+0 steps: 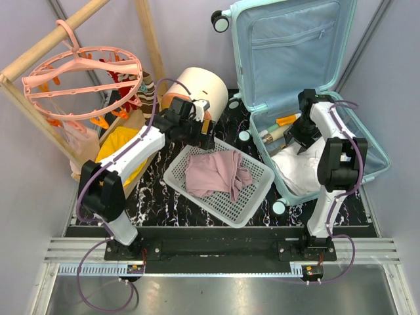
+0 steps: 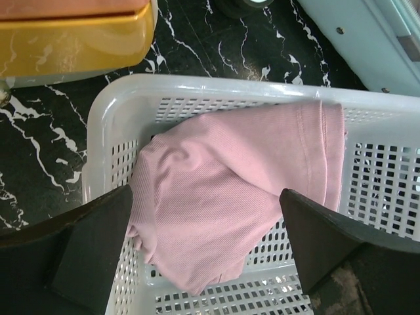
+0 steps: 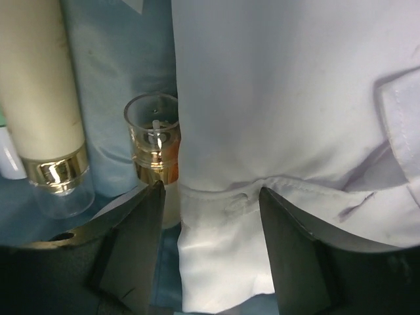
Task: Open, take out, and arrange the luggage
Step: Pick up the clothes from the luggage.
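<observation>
Hovering the left gripper right above the white basket, fingers spread to the full and gripping nothing, with the pink garment lying in the basket below. Just right of the basket, finding the luggage lying open, lid standing up. Dipping the right gripper inside it, jaws partly apart astride the white shirt, cloth flat and not pinched, cream bottle and clear-capped bottle alongside.

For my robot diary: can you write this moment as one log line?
luggage open | left gripper open above pink cloth in basket | right gripper open at white shirt in luggage
</observation>
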Tool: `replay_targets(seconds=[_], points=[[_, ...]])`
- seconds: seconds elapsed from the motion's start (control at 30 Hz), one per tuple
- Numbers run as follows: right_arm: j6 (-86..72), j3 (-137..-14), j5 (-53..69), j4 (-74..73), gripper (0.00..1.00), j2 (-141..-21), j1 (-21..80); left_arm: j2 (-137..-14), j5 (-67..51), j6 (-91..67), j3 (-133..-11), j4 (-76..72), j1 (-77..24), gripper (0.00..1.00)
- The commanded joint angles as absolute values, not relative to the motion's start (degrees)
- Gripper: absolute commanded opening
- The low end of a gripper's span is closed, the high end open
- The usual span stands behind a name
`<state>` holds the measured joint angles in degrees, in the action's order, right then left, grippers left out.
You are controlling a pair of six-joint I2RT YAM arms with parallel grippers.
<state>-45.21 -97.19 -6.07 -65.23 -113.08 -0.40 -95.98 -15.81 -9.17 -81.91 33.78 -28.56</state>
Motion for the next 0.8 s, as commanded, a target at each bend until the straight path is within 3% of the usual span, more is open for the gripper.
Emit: replay_targets(seconds=[0.0,0.33,0.5,0.6,0.77], points=[[-44.04,-98.88,-9.32,-67.67,0.65,-116.19,1.67,-92.03,-14.07,-8.09,-80.07,32.96,-28.21,0.99],[-42.1,-96.16,-10.55,-66.88,0.28,-114.62,2.02,-88.68,-11.69,-8.44,-77.7,33.05,-28.21,0.99],[-41.84,-93.96,-13.53,-66.1,0.27,-109.09,2.02,-87.72,-11.34,-8.61,-77.35,33.13,-28.21,0.99],[-41.49,-91.77,-13.89,-64.25,0.32,-106.1,2.02,-87.28,-11.6,-9.05,-76.99,33.13,-28.3,0.99],[-42.1,-88.51,-12.92,-62.14,0.27,-103.89,2.02,-86.14,-11.87,-9.4,-75.77,33.13,-28.3,0.99]])
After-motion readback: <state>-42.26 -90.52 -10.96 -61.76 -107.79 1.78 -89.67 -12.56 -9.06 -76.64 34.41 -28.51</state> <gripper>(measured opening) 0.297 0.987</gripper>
